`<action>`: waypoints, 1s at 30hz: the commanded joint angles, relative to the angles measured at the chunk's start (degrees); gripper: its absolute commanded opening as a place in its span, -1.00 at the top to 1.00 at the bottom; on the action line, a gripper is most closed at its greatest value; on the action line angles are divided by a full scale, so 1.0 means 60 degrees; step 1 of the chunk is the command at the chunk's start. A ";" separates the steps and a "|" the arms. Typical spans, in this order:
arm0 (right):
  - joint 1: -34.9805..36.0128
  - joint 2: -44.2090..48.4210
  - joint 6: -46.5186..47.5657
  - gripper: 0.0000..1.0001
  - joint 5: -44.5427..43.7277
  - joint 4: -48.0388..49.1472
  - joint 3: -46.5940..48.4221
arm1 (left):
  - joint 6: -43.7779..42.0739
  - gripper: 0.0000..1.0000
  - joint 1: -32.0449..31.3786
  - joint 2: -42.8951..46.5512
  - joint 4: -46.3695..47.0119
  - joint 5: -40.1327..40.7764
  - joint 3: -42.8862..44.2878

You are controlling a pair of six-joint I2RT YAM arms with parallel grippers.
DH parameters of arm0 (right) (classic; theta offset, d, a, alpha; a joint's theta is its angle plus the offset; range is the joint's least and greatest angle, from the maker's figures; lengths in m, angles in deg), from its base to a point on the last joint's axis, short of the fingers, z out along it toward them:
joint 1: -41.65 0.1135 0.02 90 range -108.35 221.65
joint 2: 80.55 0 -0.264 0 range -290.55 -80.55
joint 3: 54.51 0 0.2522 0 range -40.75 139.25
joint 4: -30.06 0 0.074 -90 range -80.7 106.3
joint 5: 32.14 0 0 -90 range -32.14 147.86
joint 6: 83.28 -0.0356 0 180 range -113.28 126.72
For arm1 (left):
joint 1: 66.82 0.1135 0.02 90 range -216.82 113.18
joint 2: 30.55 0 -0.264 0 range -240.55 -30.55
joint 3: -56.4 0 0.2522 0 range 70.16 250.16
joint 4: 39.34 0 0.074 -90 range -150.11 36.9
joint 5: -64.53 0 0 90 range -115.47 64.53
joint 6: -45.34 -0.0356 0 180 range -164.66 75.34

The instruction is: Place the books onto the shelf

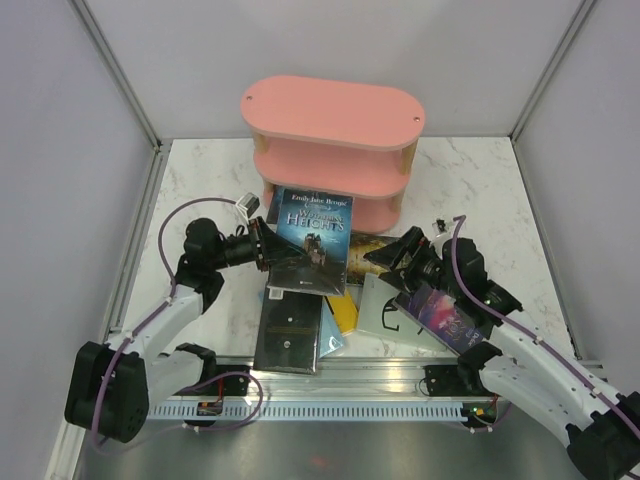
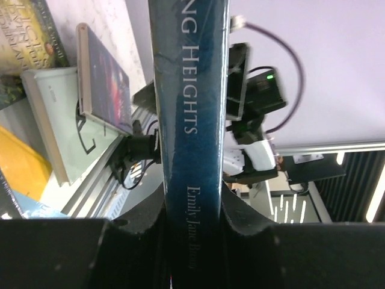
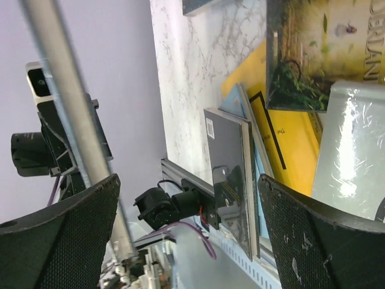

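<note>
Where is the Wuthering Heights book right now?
Top view, centre: Wuthering Heights is clamped in the left gripper, in front of the pink shelf.

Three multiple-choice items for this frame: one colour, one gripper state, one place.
1. The shelf boards are: A pink, B white, C green.
2. The right gripper is: A open, B shut on a book, C shut and empty.
3. The blue book is: A on the shelf, B in the left gripper, C in the right gripper.
Key: A, every board is pink; A, its own wrist view shows the jaws wide apart; B, the left wrist view shows it clamped.
</note>
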 commanded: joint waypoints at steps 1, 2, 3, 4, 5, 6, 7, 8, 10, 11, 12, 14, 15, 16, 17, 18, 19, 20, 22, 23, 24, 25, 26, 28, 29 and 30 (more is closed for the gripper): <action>0.0134 0.0201 -0.1454 -0.96 0.0342 0.2255 -0.0629 | 0.1772 0.95 0.0046 -0.0007 0.3429 0.0167 -0.0049; 0.0221 0.0085 -0.1498 -0.96 0.0356 0.2373 -0.0629 | 0.1875 0.95 0.0046 -0.0036 0.3577 0.0182 -0.0079; 0.0469 0.0026 -0.1527 -0.96 0.0327 0.2635 -0.0615 | 0.2050 0.95 0.0031 -0.0051 0.3840 0.0211 -0.0166; 0.0616 -0.0149 -0.1615 -0.96 0.0255 0.2797 -0.0585 | 0.2125 0.95 0.0046 -0.0051 0.3973 0.0241 -0.0225; 0.0777 -0.0238 -0.1659 -0.96 0.0196 0.2944 -0.0571 | 0.2212 0.95 0.0046 -0.0037 0.4090 0.0255 -0.0269; 0.1170 -0.0340 -0.1674 -0.96 -0.0022 0.3061 -0.0513 | 0.2329 0.95 0.0046 -0.0022 0.4178 0.0299 -0.0371; 0.1363 -0.0428 -0.1660 -0.96 -0.0140 0.3222 -0.0425 | 0.2403 0.95 0.0046 -0.0022 0.4382 0.0300 -0.0416; 0.1553 -0.0603 -0.1659 -0.96 -0.0272 0.3310 -0.0381 | 0.2462 0.95 0.0046 -0.0007 0.4486 0.0314 -0.0503; 0.1993 -0.0722 -0.1688 -0.96 -0.0639 0.3486 -0.0380 | 0.2550 0.95 0.0046 0.0007 0.4502 0.0329 -0.0562; 0.2096 -0.0809 -0.1776 -0.96 -0.0741 0.3574 -0.0424 | 0.2565 0.95 0.0046 0.0007 0.4530 0.0314 -0.0592; 0.2228 -0.0824 -0.1849 -0.96 -0.0800 0.3778 -0.0482 | 0.2608 0.95 0.0046 0.0022 0.4560 0.0314 -0.0664; 0.2287 -0.0868 -0.1967 -0.96 -0.0844 0.3999 -0.0702 | 0.2653 0.95 0.0046 0.0007 0.4705 0.0329 -0.0738; 0.2331 -0.0868 -0.2068 -0.96 -0.0874 0.4058 -0.0760 | 0.2769 0.95 0.0046 0.0022 0.4837 0.0358 -0.0840; 0.2346 -0.0883 -0.2113 -0.96 -0.0903 0.4189 -0.0848 | 0.2828 0.95 0.0046 0.0008 0.4925 0.0373 -0.0899; 0.2361 -0.0898 -0.2128 -0.96 -0.0932 0.4234 -0.0878 | 0.2901 0.95 0.0031 0.0022 0.5013 0.0431 -0.0957; 0.2375 -0.0912 -0.2186 -0.96 -0.0947 0.4292 -0.0907 | 0.3061 0.95 0.0046 0.0022 0.5261 0.0475 -0.1118; 0.2390 -0.0941 -0.2230 -0.96 -0.0962 0.4481 -0.0965 | 0.3135 0.95 0.0031 0.0008 0.5365 0.0504 -0.1192; 0.2390 -0.1029 -0.2274 -0.96 -0.0947 0.4599 -0.0981 | 0.3209 0.95 0.0046 0.0051 0.5438 0.0548 -0.1352; 0.2419 -0.1204 -0.2333 -0.96 -0.0962 0.4862 -0.1010 | 0.3385 0.95 0.0046 0.0168 0.5585 0.0607 -0.1557; 0.2463 -0.1263 -0.2348 -0.96 -0.0933 0.4951 -0.1010 | 0.3400 0.95 0.0046 0.0256 0.5585 0.0694 -0.1675; 0.2492 -0.1322 -0.2362 -0.96 -0.0933 0.5024 -0.1010 | 0.3371 0.95 0.0031 0.0431 0.5455 0.0753 -0.1850; 0.2507 -0.1468 -0.2377 -0.96 -0.0933 0.5170 -0.1010 | 0.3342 0.95 0.0046 0.0505 0.5381 0.0768 -0.1924; 0.2551 -0.1542 -0.2406 -0.96 -0.0933 0.5244 -0.1010 | 0.3298 0.95 0.0031 0.0564 0.5322 0.0812 -0.2041; 0.2639 -0.1760 -0.2464 -0.96 -0.0933 0.5478 -0.1010 | 0.3283 0.95 0.0046 0.0608 0.5307 0.0827 -0.2100; 0.2654 -0.1835 -0.2494 -0.96 -0.0918 0.5581 -0.0995 | 0.3268 0.95 0.0046 0.0608 0.5292 0.0798 -0.2115; 0.2697 -0.1922 -0.2523 -0.96 -0.0918 0.5770 -0.0952 | 0.3225 0.95 0.0046 0.0608 0.5292 0.0783 -0.2115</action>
